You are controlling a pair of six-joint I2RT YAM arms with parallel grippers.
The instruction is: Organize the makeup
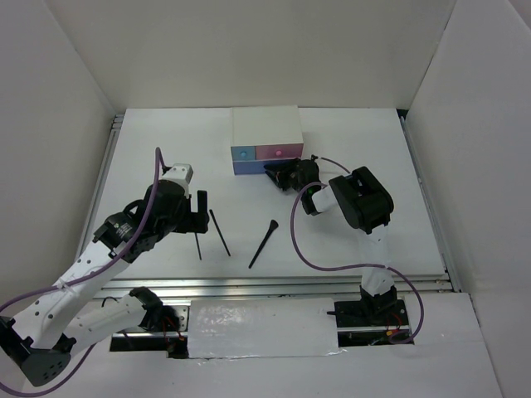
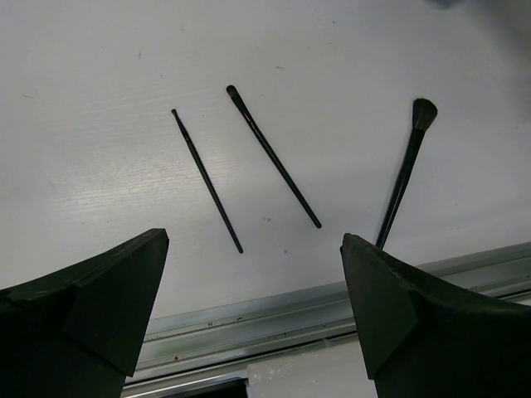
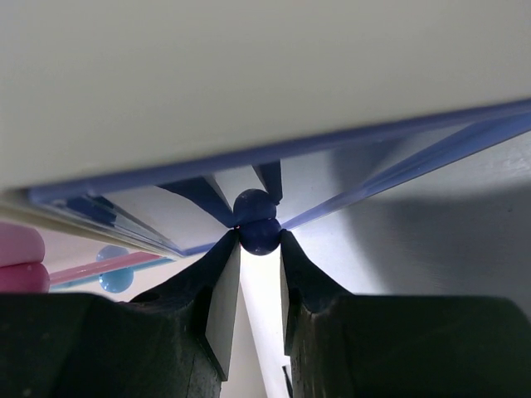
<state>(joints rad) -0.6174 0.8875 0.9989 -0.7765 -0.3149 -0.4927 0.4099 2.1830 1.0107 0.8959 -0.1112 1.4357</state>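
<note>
A: What lay on the white table?
B: A white box at the far side, with blue and pink drawers facing the near edge.
A: And nearer?
B: A thin black makeup brush, a second thin one just beside it, and a flared brush near those, its head toward the box; all lay flat, none touching

The surface under the left hand looks matte white, kinda grainy; the thin brushes ahead of it are matte black. The knob between the right hand fingertips is glossy blue plastic.
</note>
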